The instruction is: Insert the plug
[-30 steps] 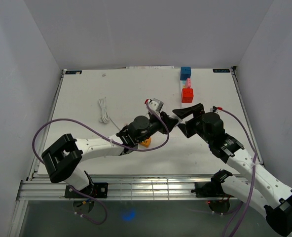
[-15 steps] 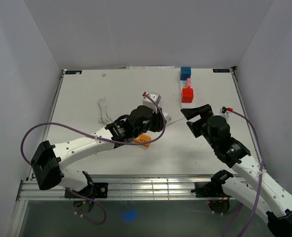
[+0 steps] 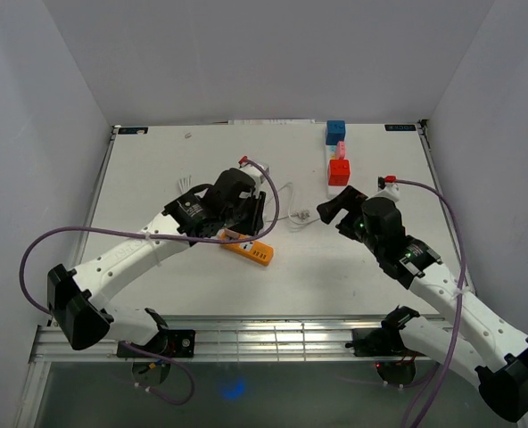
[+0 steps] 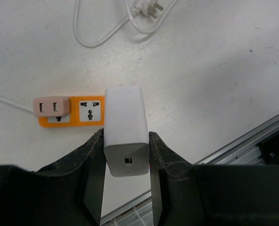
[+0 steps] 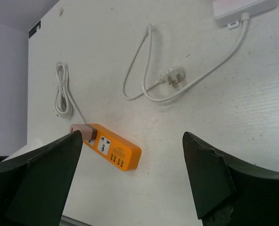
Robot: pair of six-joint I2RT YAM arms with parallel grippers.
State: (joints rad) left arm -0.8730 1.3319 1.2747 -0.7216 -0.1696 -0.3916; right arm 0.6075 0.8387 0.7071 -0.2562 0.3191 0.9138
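Observation:
My left gripper (image 4: 125,137) is shut on a white plug block (image 4: 124,123), holding it by its two sides above the table. Just beyond it lies the orange power strip (image 4: 87,112), with a pinkish adapter (image 4: 51,106) in its left end and a free socket beside that. From above, the left gripper (image 3: 246,214) hangs just behind the strip (image 3: 249,250). My right gripper (image 5: 132,133) stands open and empty over bare table, to the right of the strip (image 5: 113,146). A white cord's pronged plug (image 5: 171,78) lies loose near it.
A white power strip (image 5: 243,7) sits at the back right, with blue (image 3: 335,131), pink (image 3: 340,150) and red (image 3: 339,171) blocks on it. A coiled white cable (image 3: 186,194) lies at the left. The metal rail (image 3: 273,339) borders the near edge.
The left arm has swung left with the white block, uncovering the orange strip. The right gripper has moved only a little.

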